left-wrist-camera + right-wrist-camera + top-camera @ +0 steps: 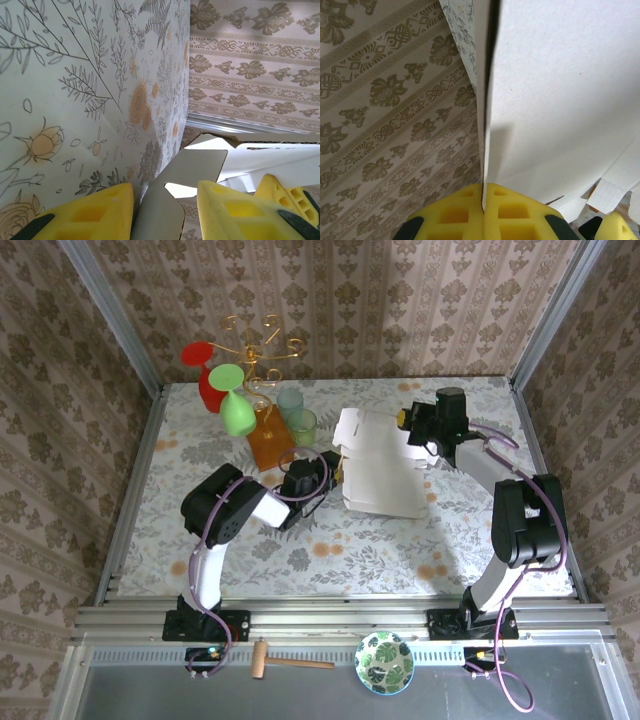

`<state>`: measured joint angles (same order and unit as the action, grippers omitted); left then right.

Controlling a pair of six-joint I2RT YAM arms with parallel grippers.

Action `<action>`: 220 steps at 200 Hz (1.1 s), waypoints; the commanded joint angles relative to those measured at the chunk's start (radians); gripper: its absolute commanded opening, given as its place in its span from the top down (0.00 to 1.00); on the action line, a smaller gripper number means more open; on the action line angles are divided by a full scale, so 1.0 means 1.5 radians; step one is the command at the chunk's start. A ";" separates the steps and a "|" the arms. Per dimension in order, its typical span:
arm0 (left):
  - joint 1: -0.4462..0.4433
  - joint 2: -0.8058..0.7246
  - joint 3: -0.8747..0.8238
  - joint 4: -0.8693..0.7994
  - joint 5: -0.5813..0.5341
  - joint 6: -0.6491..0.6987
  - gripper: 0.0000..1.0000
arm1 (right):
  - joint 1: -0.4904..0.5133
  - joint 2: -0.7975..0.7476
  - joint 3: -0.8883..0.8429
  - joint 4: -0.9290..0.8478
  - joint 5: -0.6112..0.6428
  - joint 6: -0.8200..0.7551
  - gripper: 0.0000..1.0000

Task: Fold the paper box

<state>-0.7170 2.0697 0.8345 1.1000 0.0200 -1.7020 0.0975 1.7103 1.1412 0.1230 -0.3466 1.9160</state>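
Paper box [385, 485] nipped edge-on by right claw [484, 194].

From above, the fingertips of the left end effector [328, 476] are hidden at the edge of the paper box [380, 465], and the right end effector [404, 420] is too small to show its grip. At the left wrist, the box runs off the right edge and the yellow fingers [95, 212] are cut off at the bottom.

Black-and-white arms [212, 540], yellow gripper pads [90, 212]
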 commanded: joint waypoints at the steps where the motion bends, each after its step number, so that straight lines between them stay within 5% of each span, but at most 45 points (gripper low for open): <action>1: 0.009 0.012 0.027 0.000 0.017 0.019 0.61 | 0.007 -0.020 -0.013 0.005 0.008 0.008 1.00; 66: 0.018 0.005 0.040 -0.058 0.077 0.083 0.57 | 0.009 -0.025 -0.021 0.004 0.006 0.006 1.00; 150: 0.026 -0.021 0.135 -0.345 0.167 0.240 0.56 | 0.018 -0.037 -0.034 -0.001 0.011 -0.004 1.00; 220: 0.030 -0.136 0.125 -0.493 0.151 0.370 0.54 | 0.018 -0.036 -0.039 0.017 0.035 -0.139 1.00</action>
<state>-0.6811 1.9881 1.0271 0.4683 0.2504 -1.2697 0.1188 1.6760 1.0866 0.1322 -0.3279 1.8217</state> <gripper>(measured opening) 0.442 0.043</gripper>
